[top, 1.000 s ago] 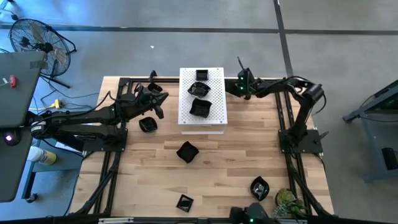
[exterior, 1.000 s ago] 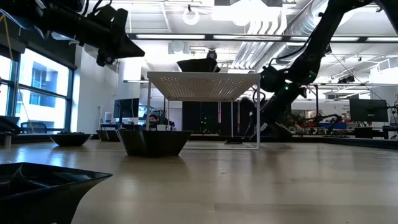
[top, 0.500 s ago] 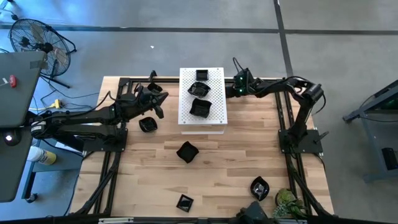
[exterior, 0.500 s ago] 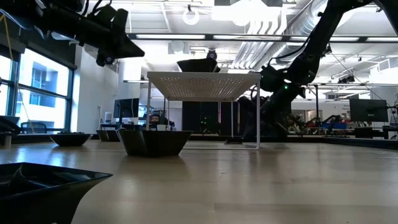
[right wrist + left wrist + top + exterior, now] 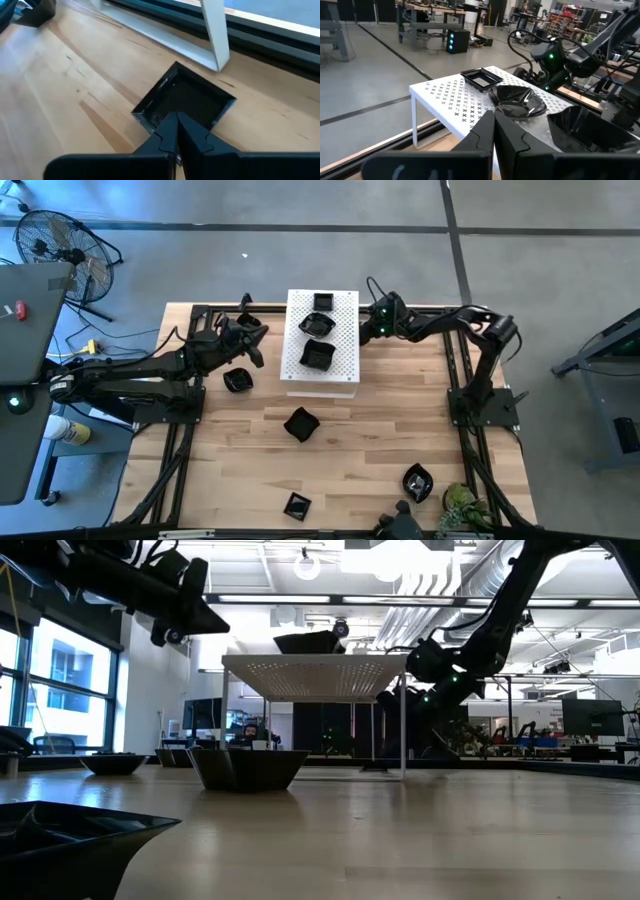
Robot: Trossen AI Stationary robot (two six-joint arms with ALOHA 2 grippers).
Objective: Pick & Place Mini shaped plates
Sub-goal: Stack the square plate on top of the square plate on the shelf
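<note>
**Square plate lies just ahead of the right fingers**

The right gripper [image 5: 176, 131], fingers pressed together, points at a square plate [image 5: 186, 102] on the table beside the white rack [image 5: 320, 345]. The left gripper [image 5: 494, 137], also closed and empty, waits across the rack, farther off.
</note>
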